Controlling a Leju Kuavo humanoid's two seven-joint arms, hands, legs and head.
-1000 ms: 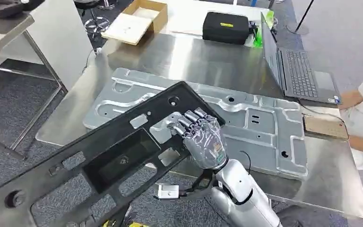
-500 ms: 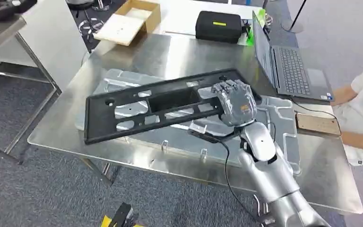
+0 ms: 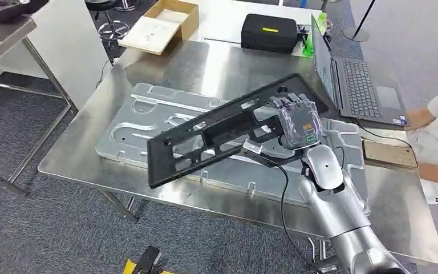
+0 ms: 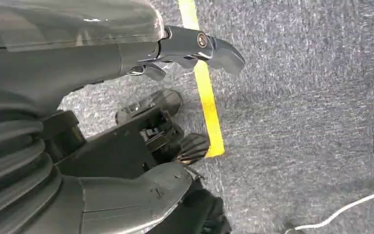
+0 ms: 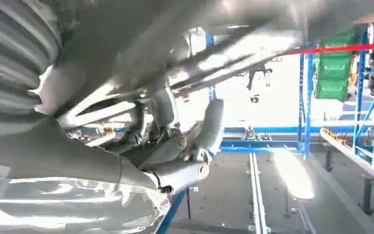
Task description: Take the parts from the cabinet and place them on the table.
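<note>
In the head view, the right hand sat right of centre in the frame, its fingers curled over the upper right end of the black panel and gripping it. The panel was a long, flat black frame with rectangular cut-outs; it ran on a slant from the hand down toward the lower left, held tilted over the silver stamped plate that lay flat on the steel surface. The panel's lower left end reached past the plate's near edge; whether it touched the plate could not be told. A small green-lit mark showed on the back of the hand, too small to read.

At the upper middle of the frame a black case with a yellow label stood at the far edge of the surface; the label's writing was too small to read. An open cardboard box lay at the upper left, a laptop stood open at the upper right, and a tan phone-like slab lay at the right beside a person's arm.

In the left wrist view, the left hand hung over grey carpet crossed by a yellow floor line, fingers apart and holding nothing.
</note>
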